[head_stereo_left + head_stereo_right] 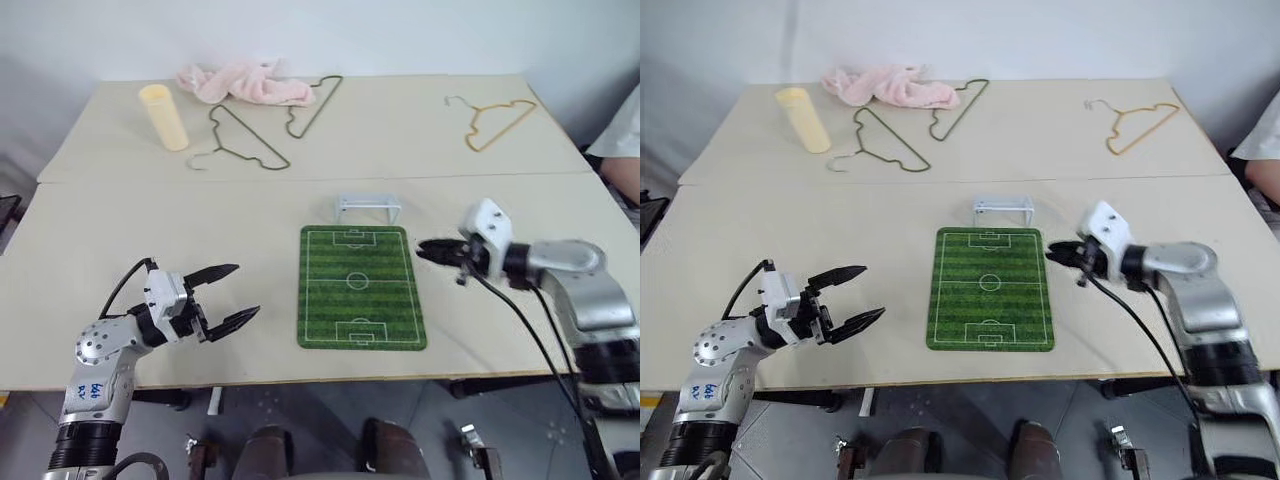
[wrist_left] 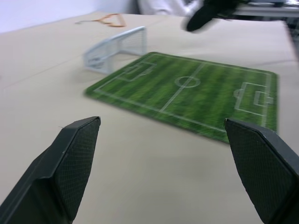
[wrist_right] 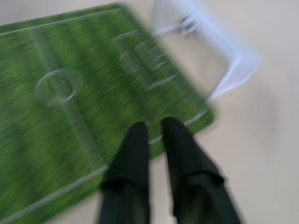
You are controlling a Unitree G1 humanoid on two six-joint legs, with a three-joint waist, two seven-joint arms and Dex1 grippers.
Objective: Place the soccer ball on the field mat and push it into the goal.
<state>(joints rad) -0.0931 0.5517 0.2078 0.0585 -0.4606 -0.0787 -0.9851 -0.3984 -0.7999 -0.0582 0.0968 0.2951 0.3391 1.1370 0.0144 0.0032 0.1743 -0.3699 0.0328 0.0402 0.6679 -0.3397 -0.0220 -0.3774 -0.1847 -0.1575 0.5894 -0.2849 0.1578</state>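
**Ball lodged in the goal, mat bare**

Soccer ball (image 3: 189,23) appears, blurred in the right wrist view, as a small dark-and-pale blob inside the goal (image 1: 368,208), which stands just past the far end of the field mat (image 1: 362,287). Judged from that, the push looks done and little seems left, though the blur leaves this uncertain. No ball lies on the mat's stripes.

The right gripper (image 1: 432,251) hangs beside the mat's right edge, its fingers nearly together with a thin gap and nothing between them. The left gripper (image 1: 224,296) hovers left of the mat, spread wide and empty.

A yellow cup (image 1: 163,117) stands upright at the table's far left; its contents cannot be made out.
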